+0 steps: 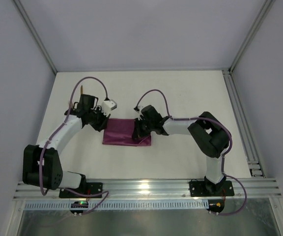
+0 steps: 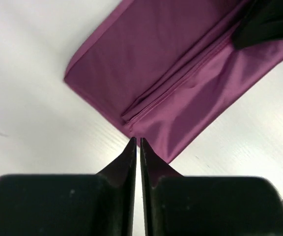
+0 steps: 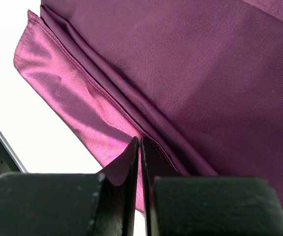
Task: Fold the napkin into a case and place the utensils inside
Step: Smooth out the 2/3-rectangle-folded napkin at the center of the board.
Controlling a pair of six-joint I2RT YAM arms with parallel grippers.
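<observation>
The magenta-purple napkin (image 1: 123, 133) lies folded into a flat layered rectangle in the middle of the white table, with stacked fold edges showing (image 2: 171, 59) (image 3: 205, 73). My left gripper (image 1: 103, 124) (image 2: 137, 140) is at its left end. The jaws are shut to a thin slit and the tips hover above the cloth's edge, with bare table showing through the slit. My right gripper (image 1: 138, 132) (image 3: 140, 139) is shut, its tips resting on the fold seam near the right end. Whether it pinches a layer I cannot tell. A thin gold and dark utensil (image 1: 82, 88) seems to lie behind the left arm.
The right arm's dark fingers (image 2: 267, 22) show at the top right of the left wrist view. A metal rail (image 1: 240, 118) runs along the table's right side and another (image 1: 146, 187) along the near edge. Grey walls close in the back and sides.
</observation>
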